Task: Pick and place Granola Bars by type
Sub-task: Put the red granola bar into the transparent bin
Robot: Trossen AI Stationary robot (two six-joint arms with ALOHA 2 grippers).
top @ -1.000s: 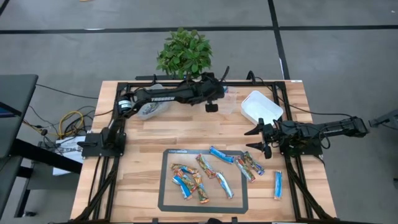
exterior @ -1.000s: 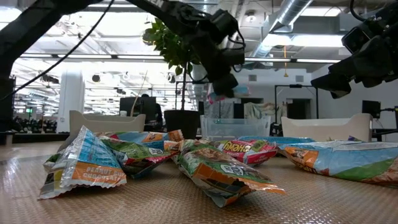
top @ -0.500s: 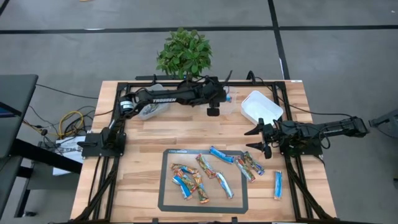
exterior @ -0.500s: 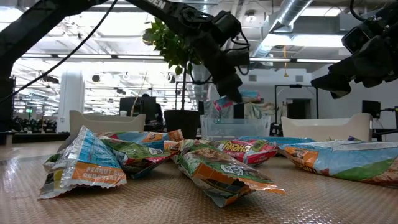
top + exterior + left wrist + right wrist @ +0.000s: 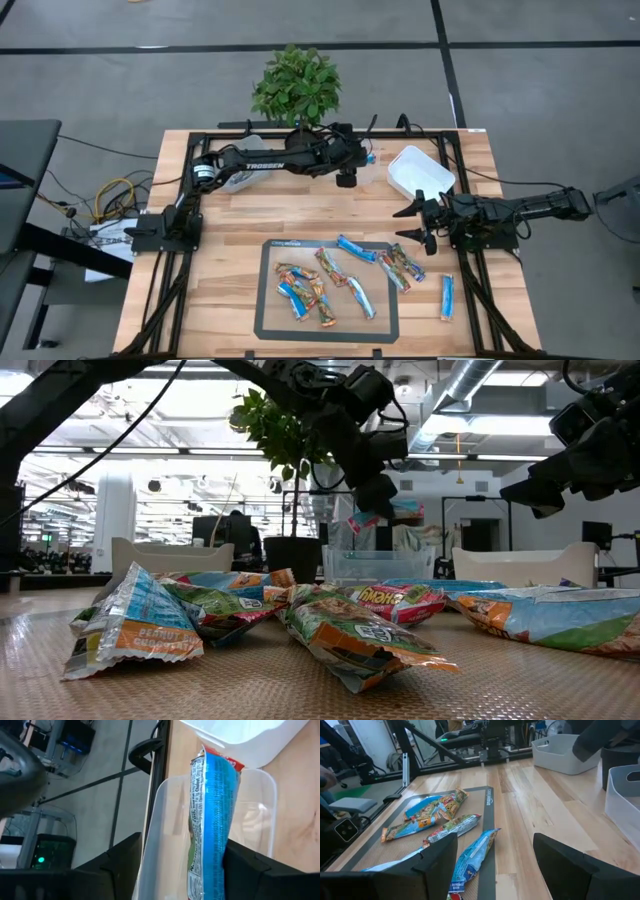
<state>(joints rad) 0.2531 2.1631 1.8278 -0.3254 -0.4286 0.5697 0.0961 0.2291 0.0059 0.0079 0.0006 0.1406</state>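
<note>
My left gripper (image 5: 360, 160) reaches along the table's far side and is open around a shiny blue-and-white granola bar (image 5: 212, 815). It is letting go of the bar over a clear plastic tub (image 5: 160, 820), which also shows in the low view (image 5: 380, 565). Several more granola bars (image 5: 325, 280), blue-and-white and multicoloured, lie flat on a dark mat (image 5: 268, 320) near the front edge. One blue bar (image 5: 447, 297) lies on the wood to the mat's right. My right gripper (image 5: 412, 223) is open and empty, above the table to the right of the mat. My left gripper has opened, with the blue bar between its two fingers (image 5: 120, 865), which lie across the bar's width near one end (image 5: 202, 875). The rest of the bar sticks out past the fingertips. The bar (image 5: 385, 515) is lifted clear and tilted, above the clear tub.
A white tub (image 5: 420, 170) stands at the far right beside the clear one. Another tub (image 5: 240, 178) stands at the far left, under the left arm. A potted plant (image 5: 296, 85) stands on the table at its far edge. Bare wood lies between the mat and the tubs.
My left gripper has stayed at the table's far side with the blue bar, which it is now letting go over the clear tub.
</note>
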